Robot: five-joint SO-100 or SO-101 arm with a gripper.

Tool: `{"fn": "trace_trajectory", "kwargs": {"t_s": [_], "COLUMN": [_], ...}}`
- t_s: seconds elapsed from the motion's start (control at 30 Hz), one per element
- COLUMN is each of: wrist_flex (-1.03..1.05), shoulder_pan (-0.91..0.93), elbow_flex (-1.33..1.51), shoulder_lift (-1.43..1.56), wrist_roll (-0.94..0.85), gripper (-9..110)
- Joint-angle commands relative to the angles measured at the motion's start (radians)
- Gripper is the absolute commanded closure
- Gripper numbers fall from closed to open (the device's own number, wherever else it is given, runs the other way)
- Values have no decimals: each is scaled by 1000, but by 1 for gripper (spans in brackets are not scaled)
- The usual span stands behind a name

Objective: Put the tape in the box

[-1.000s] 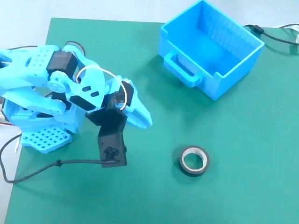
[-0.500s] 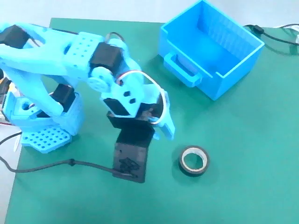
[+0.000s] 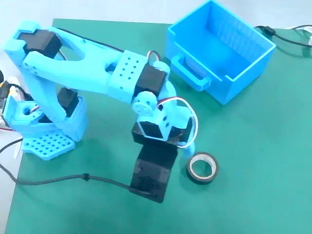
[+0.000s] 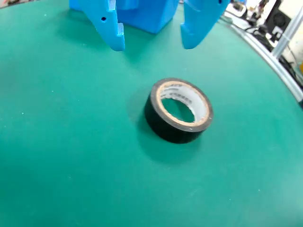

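Note:
The tape (image 3: 203, 167), a small black roll with a whitish core, lies flat on the green mat; the wrist view shows the tape (image 4: 178, 110) just below the fingertips. My gripper (image 4: 150, 41) is open, its two light-blue fingers spread with nothing between them, hovering beside the roll. In the fixed view the gripper (image 3: 189, 148) is mostly hidden under the wrist, just left of and above the tape. The box (image 3: 222, 48), a bright blue bin with a handle loop, stands empty at the top right.
The arm's blue base (image 3: 44, 131) sits at the left mat edge. A black cable (image 3: 73, 179) trails from the wrist camera across the mat's lower left. Another cable (image 3: 287, 39) runs behind the box on the white table.
The arm has stretched a little further out to the right, opening the gripper and carrying it a short way over the mat to right beside the tape. Tape and box have not moved.

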Motion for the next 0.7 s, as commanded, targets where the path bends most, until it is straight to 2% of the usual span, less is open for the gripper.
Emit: {"fn": "trace_trajectory", "kwargs": {"t_s": [0.0,0.67], "wrist_flex": [20,14], "shoulder_pan": [0,-77], "elbow_flex": [-126,-285], "shoulder_lift": [-43,-351], "wrist_roll": [-3,-15], "gripper": [81,77]}}
